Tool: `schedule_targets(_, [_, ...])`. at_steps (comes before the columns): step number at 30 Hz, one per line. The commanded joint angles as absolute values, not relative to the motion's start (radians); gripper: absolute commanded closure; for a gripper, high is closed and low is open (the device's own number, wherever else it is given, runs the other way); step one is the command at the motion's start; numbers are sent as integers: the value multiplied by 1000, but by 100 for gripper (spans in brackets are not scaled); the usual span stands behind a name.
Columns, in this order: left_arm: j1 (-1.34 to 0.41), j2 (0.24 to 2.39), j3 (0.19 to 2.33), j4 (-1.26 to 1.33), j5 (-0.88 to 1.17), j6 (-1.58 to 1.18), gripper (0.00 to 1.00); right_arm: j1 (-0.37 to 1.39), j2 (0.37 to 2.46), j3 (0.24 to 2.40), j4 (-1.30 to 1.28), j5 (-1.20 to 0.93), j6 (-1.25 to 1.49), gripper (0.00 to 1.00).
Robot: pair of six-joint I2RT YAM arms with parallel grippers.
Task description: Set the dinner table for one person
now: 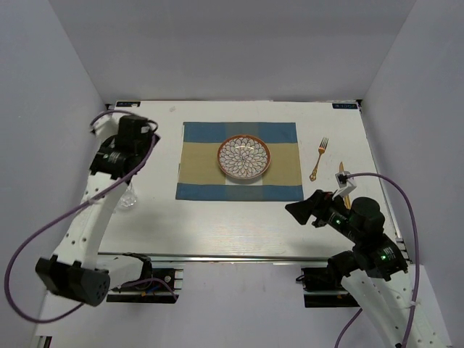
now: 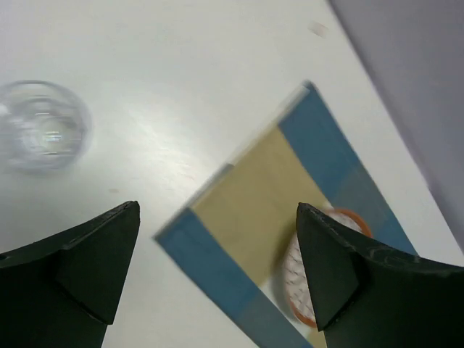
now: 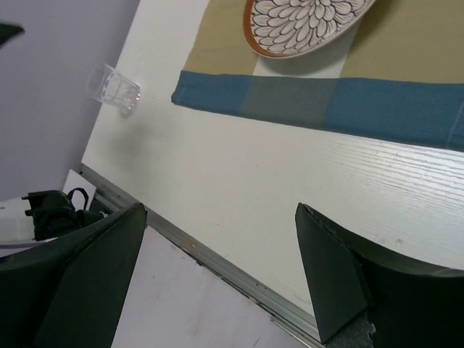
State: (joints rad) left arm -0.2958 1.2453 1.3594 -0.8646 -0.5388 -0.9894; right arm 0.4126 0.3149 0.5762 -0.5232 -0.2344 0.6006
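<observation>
Already the plate (image 1: 244,157) sits on the placemat (image 1: 199,138); fork (image 1: 319,158), knife (image 1: 345,190) and glass (image 1: 127,199) wait off it on the desk (image 1: 217,225). We see left claw (image 2: 217,210) and right claw (image 3: 220,210) apart, empty.

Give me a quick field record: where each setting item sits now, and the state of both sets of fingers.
dinner table: white top, carries everything below
placemat: blue-and-tan, flat, mid-table
plate: patterned, centred on the placemat
fork: gold, right of the placemat, apart from it
second gold utensil: nearer than the fork, partly hidden by the right arm, type unclear
glass: clear, upright, left of the placemat, off it
left gripper: fingers open, empty
right gripper: fingers open, empty
</observation>
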Motion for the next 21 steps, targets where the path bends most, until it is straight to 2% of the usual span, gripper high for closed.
schedule_targets(1, [-204, 1160, 1266, -1089, -692, -1069, 2, 411, 275, 537, -347, -278, 655, 11])
schedule_targets(7, [20, 1095, 1158, -1108, -624, -1071, 2, 413, 445, 543, -309, -380, 609, 11])
schedule_targets(13, [155, 1114, 1045, -1025, -560, -1026, 2, 411, 465, 500, -216, -486, 600, 11])
schedule_targets(21, [264, 1225, 936, -792, -427, -979, 8, 413, 433, 457, -195, -535, 571, 11])
